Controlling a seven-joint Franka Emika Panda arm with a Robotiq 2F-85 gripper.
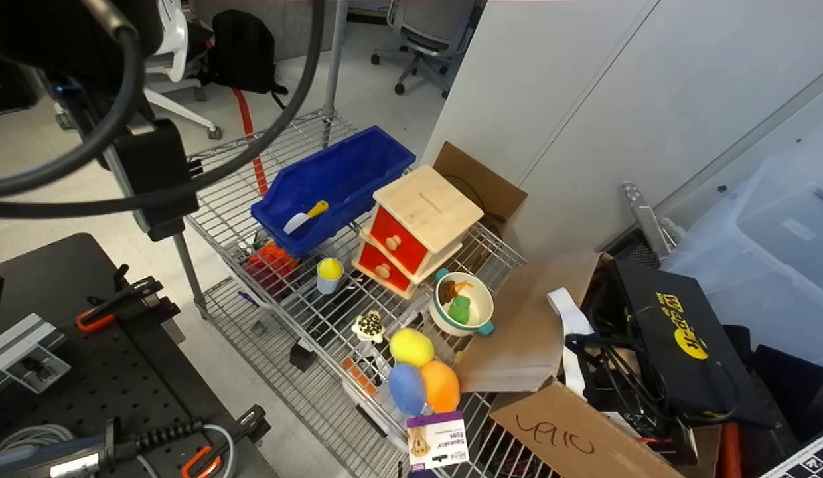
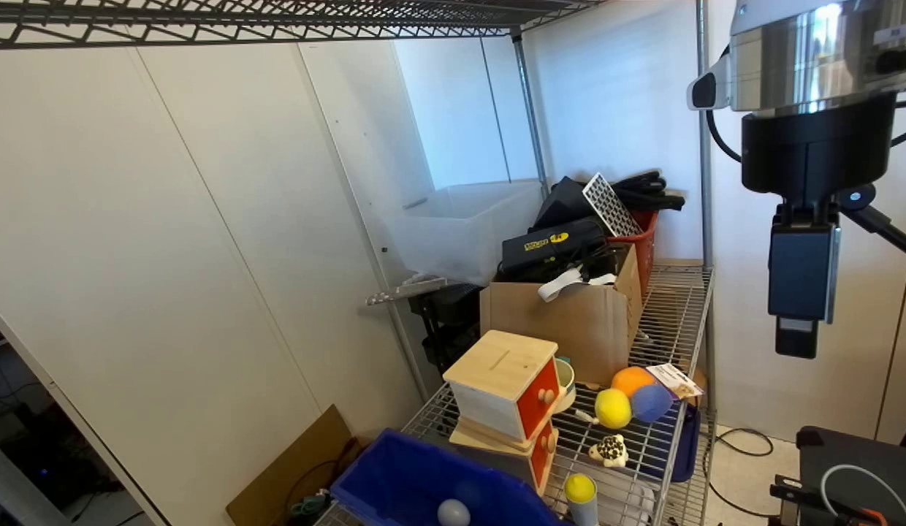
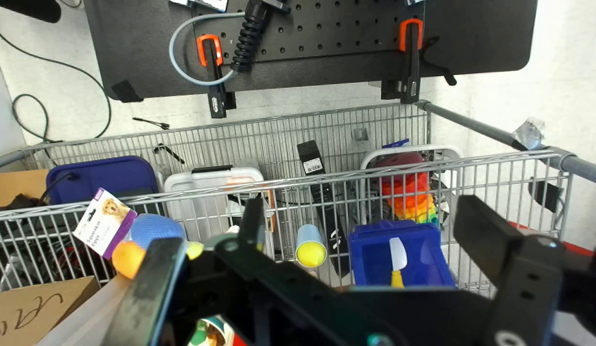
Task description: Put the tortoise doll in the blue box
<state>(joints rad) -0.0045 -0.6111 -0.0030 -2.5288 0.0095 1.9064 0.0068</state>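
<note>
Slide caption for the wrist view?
Wire shelf seen past the open gripper: Squeakin' Eggs card, yellow-topped cylinder, and blue bin holding a yellow-handled white utensil.

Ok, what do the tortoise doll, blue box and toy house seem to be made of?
The tortoise doll: cream, dark-spotted; too small to tell rubber, plastic or fabric, glossy or matte.
The blue box: probably smooth moulded plastic, from its even colour and slight sheen.
The toy house: seemingly matte wood, judging by its pale tan boards; the red drawer fronts look painted.
</note>
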